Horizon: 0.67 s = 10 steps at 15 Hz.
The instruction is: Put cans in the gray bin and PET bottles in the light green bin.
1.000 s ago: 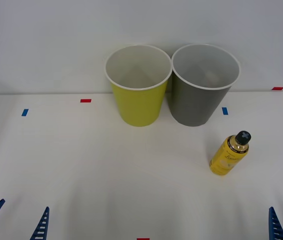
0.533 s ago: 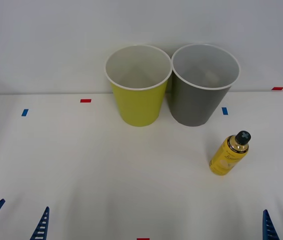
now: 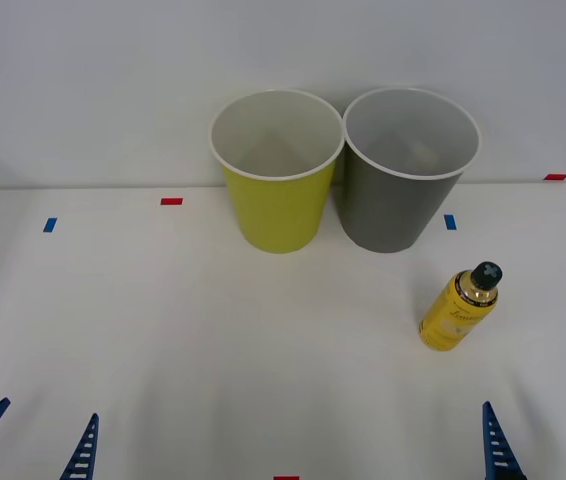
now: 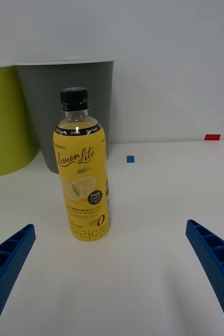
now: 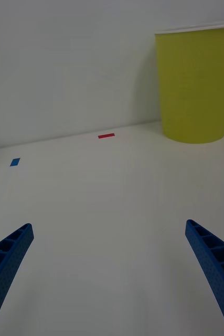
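Observation:
A small yellow PET bottle (image 3: 456, 308) with a black cap stands upright on the white table, right of centre and in front of the gray bin (image 3: 403, 190). The light green bin (image 3: 278, 195) stands touching the gray bin's left side, both against the back wall. My right gripper (image 3: 543, 445) is open near the table's front edge, a little nearer than the bottle. In the right wrist view the bottle (image 4: 83, 173) stands ahead of the open right gripper (image 4: 112, 278), left of its centre line. My left gripper (image 3: 33, 445) is open at the front left. The cans are out of view.
Small red tape marks (image 3: 171, 201) and blue tape marks (image 3: 50, 225) lie along the back of the table, with one blue mark (image 3: 450, 222) beside the gray bin. A white wall rises right behind the bins. The left wrist view shows the light green bin (image 5: 198, 89) far ahead.
My right gripper has moved left into the front view, so both of its fingers show now instead of one at the edge. The bottle, the bins and the left gripper have not moved.

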Tool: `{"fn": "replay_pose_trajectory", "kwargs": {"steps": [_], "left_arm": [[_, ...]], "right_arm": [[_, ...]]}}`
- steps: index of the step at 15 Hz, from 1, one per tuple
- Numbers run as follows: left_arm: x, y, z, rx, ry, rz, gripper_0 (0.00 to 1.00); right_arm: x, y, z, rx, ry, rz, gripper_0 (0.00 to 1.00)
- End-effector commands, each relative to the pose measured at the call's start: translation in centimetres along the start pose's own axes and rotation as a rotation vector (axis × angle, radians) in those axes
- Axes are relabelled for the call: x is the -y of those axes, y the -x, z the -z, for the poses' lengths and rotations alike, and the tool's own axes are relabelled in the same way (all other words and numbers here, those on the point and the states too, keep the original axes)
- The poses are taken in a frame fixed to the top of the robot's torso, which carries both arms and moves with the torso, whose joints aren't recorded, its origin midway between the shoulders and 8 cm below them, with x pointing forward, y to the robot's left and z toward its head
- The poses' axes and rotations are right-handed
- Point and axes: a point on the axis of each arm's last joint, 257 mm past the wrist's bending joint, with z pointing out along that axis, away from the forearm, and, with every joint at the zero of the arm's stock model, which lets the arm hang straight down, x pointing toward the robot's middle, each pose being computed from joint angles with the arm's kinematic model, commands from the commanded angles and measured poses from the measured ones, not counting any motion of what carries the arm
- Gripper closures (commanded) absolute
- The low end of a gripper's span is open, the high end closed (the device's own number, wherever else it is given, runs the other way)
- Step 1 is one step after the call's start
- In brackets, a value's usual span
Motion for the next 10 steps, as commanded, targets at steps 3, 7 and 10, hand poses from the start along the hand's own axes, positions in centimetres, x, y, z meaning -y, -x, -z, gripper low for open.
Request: {"fn": "replay_pose_trajectory", "kwargs": {"steps": [3,7,10], "left_arm": [[0.0,0.0,0.0,0.0,0.0,0.0,0.0],[0.0,0.0,0.0,0.0,0.0,0.0,0.0],[0.0,0.0,0.0,0.0,0.0,0.0,0.0]], "right_arm": [[-1.7,-0.4,-2.3,0.055,0.025,0.005,0.0],[-2.2,-0.7,-5.2,0.084,0.005,0.029,0.0],[-1.9,-0.5,-7.4,0.082,-0.015,0.065,0.0]]}}
